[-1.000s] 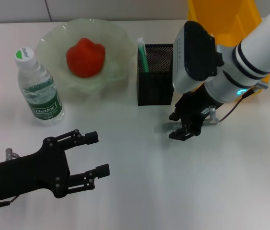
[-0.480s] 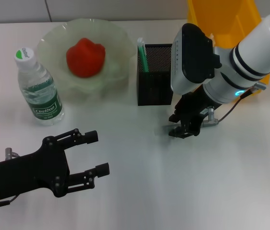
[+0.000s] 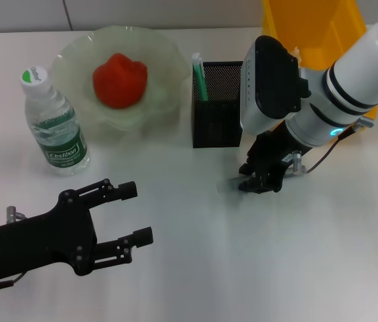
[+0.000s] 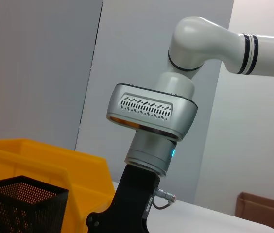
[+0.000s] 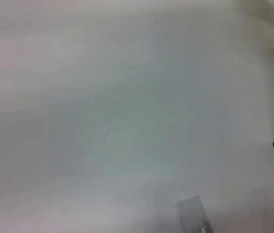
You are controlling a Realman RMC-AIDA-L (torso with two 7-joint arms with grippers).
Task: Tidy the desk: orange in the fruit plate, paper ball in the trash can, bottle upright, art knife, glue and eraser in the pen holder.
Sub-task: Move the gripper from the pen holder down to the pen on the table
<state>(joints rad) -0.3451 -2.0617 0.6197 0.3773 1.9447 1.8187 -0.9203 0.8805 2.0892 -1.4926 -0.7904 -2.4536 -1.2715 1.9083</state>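
Right gripper (image 3: 261, 180) lowered to the desk (image 3: 242, 268) just in front of the pen holder (image 3: 218, 104), fingers drawn close around a small pale item (image 3: 228, 184).

The pale item is seen at the fingertips on the desk surface, at about 6 o'clock from the pen holder; what it is cannot be told, nor whether it is truly pinched. A green-and-white stick (image 3: 200, 79) is stood in the holder's 9 o'clock corner. The red-orange fruit (image 3: 119, 80) is lain in the fruit plate (image 3: 75, 57), at 9 o'clock from the holder. The bottle (image 3: 54, 124) is stood upright at 8 o'clock from the plate. A yellow bin (image 3: 309, 27) is placed at 2 o'clock from the holder. The left gripper (image 3: 132, 215) is held over the desk at 7 o'clock, fingers spread wide and empty.
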